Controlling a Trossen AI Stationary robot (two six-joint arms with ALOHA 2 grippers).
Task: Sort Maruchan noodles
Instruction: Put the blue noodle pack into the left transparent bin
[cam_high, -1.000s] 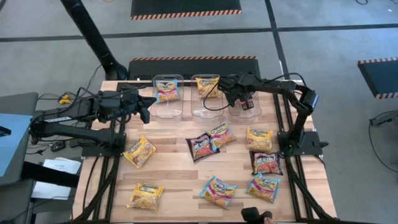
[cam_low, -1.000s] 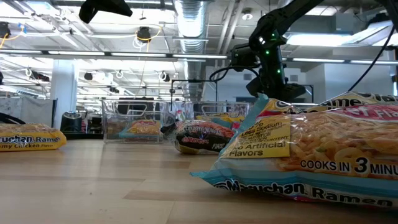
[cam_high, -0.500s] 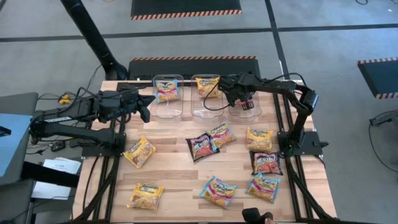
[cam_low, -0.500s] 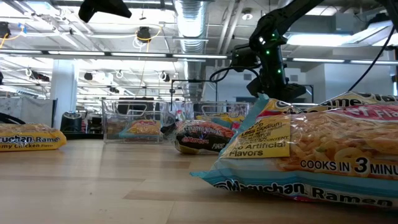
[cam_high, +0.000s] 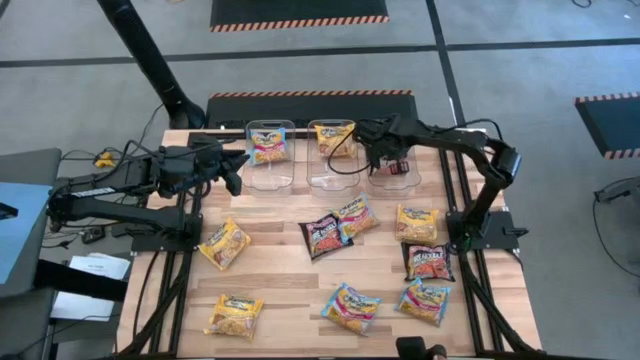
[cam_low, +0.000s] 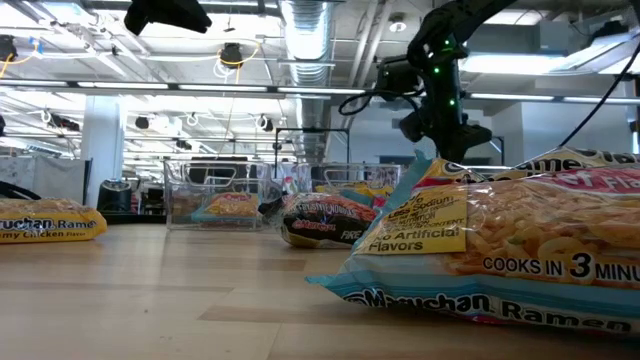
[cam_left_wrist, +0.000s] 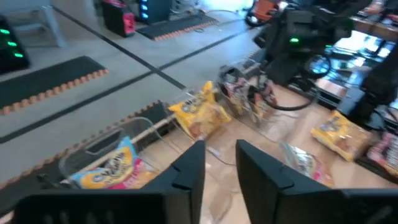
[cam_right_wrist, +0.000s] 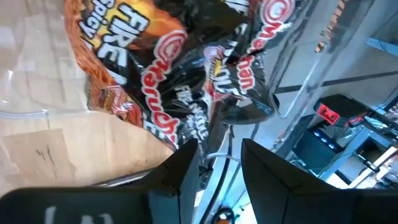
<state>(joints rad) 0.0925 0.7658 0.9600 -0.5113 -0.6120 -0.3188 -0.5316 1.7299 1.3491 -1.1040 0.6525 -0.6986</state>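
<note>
Three clear bins stand along the far edge. The left bin (cam_high: 270, 178) holds a blue-pink packet (cam_high: 268, 146), the middle bin (cam_high: 330, 178) a yellow packet (cam_high: 335, 138), the right bin (cam_high: 410, 178) a dark maroon-black packet (cam_right_wrist: 180, 74). My right gripper (cam_high: 383, 152) hovers open over that dark packet, fingers (cam_right_wrist: 183, 165) just short of it. My left gripper (cam_high: 236, 170) waits open, raised, left of the left bin. Several more packets lie flat on the table: yellow (cam_high: 225, 243), dark (cam_high: 322, 235), blue-pink (cam_high: 350, 307).
Further packets lie at the near and right side: yellow (cam_high: 235, 315), yellow (cam_high: 416, 222), dark (cam_high: 428, 262), blue-pink (cam_high: 425, 300), blue-pink (cam_high: 356, 214). In the low view a blue-pink packet (cam_low: 500, 250) fills the foreground. Bare wood (cam_high: 280, 270) shows mid-table.
My right gripper has risen a little above the right bin, and its arm's elbow has swung slightly toward the table's right edge. The dark packet stays in the bin.
</note>
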